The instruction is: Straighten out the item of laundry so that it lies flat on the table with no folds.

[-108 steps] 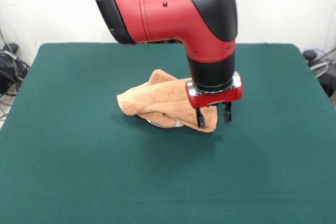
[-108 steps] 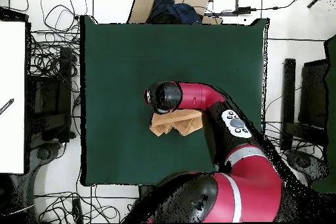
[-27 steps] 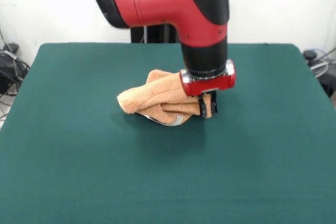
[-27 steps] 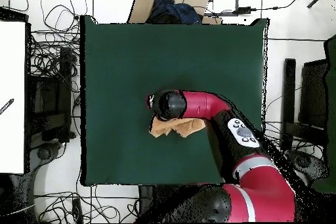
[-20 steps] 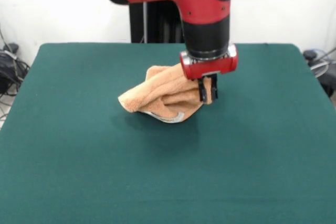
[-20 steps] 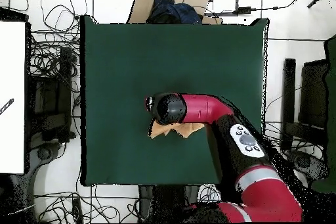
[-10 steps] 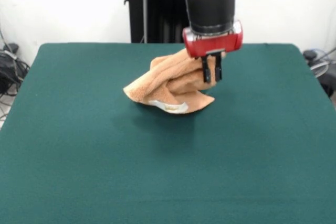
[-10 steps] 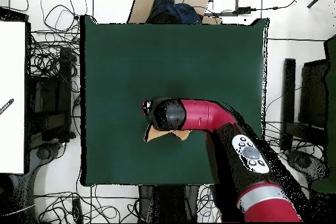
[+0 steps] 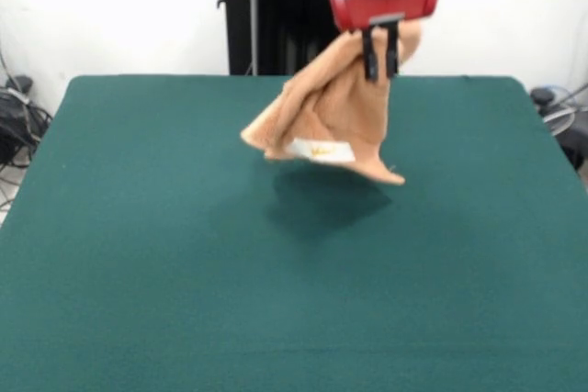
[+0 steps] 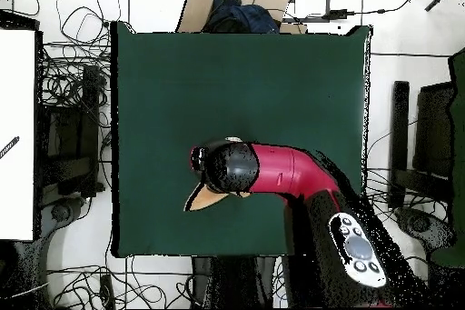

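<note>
The orange-tan towel (image 9: 331, 121) hangs clear above the dark green table (image 9: 138, 273), bunched and folded, with a white label on its lower part. My gripper (image 9: 380, 69) is shut on the towel's upper corner, high over the far middle of the table. In the overhead view the arm's head (image 10: 227, 166) covers the gripper, and only a small piece of the towel (image 10: 207, 198) shows beside it, over the table (image 10: 163, 79).
The black pedestal (image 9: 276, 11) stands behind the table's far edge. Cables and equipment (image 9: 18, 121) lie off the table's left side. A cardboard box (image 10: 238, 2) sits beyond the table's top edge in the overhead view.
My gripper closed on the towel's corner and rose, moving toward the far side. The towel left the table and now hangs free.
</note>
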Controlling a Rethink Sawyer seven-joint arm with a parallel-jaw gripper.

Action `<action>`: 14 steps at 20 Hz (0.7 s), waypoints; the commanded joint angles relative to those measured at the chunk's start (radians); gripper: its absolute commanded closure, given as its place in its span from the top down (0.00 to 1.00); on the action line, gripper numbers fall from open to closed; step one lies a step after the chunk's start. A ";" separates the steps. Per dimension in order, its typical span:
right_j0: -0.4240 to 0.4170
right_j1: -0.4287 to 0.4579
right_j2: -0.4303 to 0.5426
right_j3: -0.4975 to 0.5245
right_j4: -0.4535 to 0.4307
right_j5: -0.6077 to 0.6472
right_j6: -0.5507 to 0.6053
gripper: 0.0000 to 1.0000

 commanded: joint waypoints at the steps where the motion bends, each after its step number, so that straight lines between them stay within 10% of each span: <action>1: 0.014 -0.140 0.025 0.094 0.078 0.148 0.089 0.00; 14: -0.001 -0.081 0.069 0.136 0.128 0.032 0.064 0.00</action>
